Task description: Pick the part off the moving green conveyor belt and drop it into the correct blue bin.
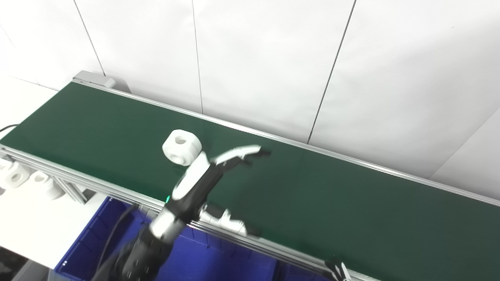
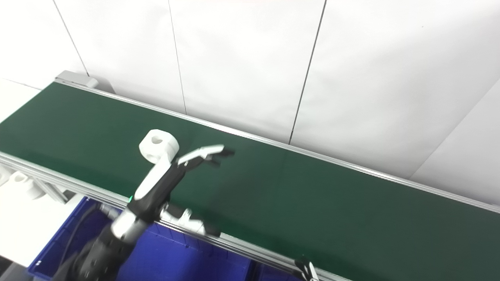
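Note:
A white ring-shaped part [image 1: 181, 147] with a centre hole lies on the green conveyor belt [image 1: 312, 195], left of the middle. My left hand [image 1: 211, 168] reaches over the belt just right of the part, open, its fingers [image 1: 242, 151] stretched to the right and its thumb low at the belt's near rail. The hand's back nearly touches the part and holds nothing. A blue bin [image 1: 117, 242] sits under the near rail, below my left arm. Of my right hand only the fingertips [image 1: 339, 270] show at the bottom edge, too little to tell their state.
Several white parts [image 1: 23, 177] lie on the white table left of the bin. A second blue bin edge [image 1: 297, 271] shows further right under the rail. A white panelled wall runs behind the belt.

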`<state>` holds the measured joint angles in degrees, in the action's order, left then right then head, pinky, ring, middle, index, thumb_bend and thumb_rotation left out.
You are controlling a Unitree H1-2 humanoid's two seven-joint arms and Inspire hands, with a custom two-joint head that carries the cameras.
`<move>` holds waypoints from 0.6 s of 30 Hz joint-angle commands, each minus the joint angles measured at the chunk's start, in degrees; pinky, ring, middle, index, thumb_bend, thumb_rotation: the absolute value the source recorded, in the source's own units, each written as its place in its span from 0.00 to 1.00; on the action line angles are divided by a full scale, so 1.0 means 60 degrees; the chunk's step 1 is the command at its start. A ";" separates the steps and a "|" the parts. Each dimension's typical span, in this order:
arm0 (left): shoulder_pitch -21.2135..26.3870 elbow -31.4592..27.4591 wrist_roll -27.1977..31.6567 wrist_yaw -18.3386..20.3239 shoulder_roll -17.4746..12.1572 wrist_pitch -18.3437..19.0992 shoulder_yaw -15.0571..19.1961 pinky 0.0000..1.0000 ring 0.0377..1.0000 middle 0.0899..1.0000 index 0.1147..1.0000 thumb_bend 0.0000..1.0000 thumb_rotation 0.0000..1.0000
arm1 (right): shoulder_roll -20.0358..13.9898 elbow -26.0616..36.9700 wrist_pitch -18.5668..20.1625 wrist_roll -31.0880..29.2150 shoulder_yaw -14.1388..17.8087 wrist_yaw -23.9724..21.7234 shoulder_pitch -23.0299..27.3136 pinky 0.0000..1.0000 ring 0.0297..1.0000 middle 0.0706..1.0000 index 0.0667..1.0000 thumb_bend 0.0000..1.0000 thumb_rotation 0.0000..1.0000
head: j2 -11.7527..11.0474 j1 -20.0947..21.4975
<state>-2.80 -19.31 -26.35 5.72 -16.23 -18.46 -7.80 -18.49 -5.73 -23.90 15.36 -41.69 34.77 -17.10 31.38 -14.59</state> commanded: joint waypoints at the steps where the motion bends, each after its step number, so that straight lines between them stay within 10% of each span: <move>1: 0.0806 -0.0264 -0.0457 0.0444 -0.0473 0.0299 0.0134 0.74 0.84 0.85 0.85 0.85 0.46 | -0.0011 0.0118 -0.0504 -0.0007 -0.0001 -0.0020 0.0016 0.72 0.81 0.87 0.93 0.82 1.00 | -0.0013 -0.0018; 10: 0.3025 0.0491 -0.1696 0.1606 -0.1786 0.0716 0.0155 0.59 0.71 0.75 0.78 0.99 0.25 | 0.0097 0.0076 -0.0504 -0.0220 0.0052 -0.0318 -0.0011 0.72 0.81 0.87 0.93 0.85 0.99 | -0.0088 -0.0109; 18: 0.4074 0.1400 -0.3278 0.2364 -0.2605 0.0951 -0.0273 0.66 0.74 0.77 0.76 1.00 0.23 | 0.0164 0.0092 -0.0504 -0.0324 0.0129 -0.0558 -0.0061 0.72 0.81 0.87 0.94 0.84 0.99 | -0.0084 -0.0052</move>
<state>18.56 -10.47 -44.70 19.74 -30.24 -13.31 -9.63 -17.80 -6.18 -23.92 13.69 -41.35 31.88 -17.22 30.85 -14.94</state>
